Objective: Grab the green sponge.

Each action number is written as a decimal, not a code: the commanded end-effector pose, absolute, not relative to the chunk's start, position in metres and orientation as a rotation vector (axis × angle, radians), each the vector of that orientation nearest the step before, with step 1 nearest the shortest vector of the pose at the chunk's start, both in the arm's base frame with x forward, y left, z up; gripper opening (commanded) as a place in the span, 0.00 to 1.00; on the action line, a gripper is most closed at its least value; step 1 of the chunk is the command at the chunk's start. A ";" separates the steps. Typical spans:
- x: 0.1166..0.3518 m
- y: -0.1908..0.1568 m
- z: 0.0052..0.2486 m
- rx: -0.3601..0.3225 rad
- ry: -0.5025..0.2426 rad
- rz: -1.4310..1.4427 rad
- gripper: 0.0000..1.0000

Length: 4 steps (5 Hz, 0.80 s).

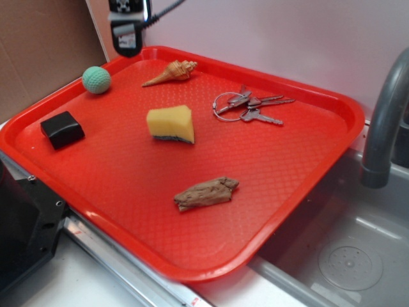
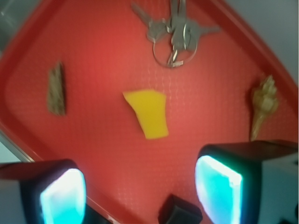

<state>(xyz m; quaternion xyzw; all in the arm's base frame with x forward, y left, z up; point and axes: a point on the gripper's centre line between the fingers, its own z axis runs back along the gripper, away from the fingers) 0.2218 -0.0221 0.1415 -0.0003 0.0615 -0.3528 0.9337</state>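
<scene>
A: Where does the green sponge point(image 1: 170, 123) sit?

B: Near the middle of the red tray point(image 1: 115, 192), lying free with its yellow foam up and a thin dark layer along the bottom edge. In the wrist view it point(image 2: 148, 112) shows as a yellow wedge with nothing touching it.

A: And the gripper point(image 2: 140, 189)?

B: Its jaws are spread wide apart, the two pads point(image 2: 217, 186) glowing blue-white at the bottom of the wrist view, with the sponge farther up the tray between their lines. It holds nothing.

A: What else is on the tray?

B: A bunch of keys point(image 1: 250, 107) lies to the sponge's right, a seashell point(image 1: 172, 72) behind it, a piece of wood point(image 1: 206, 193) in front, all apart from it. A teal knitted ball point(image 1: 96, 80) and a black block point(image 1: 62, 129) sit at the left side. A grey faucet point(image 1: 383, 121) stands over a sink point(image 1: 345, 256) beside the tray.
</scene>
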 end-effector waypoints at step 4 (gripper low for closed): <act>0.246 -0.021 0.051 0.031 0.134 -0.568 1.00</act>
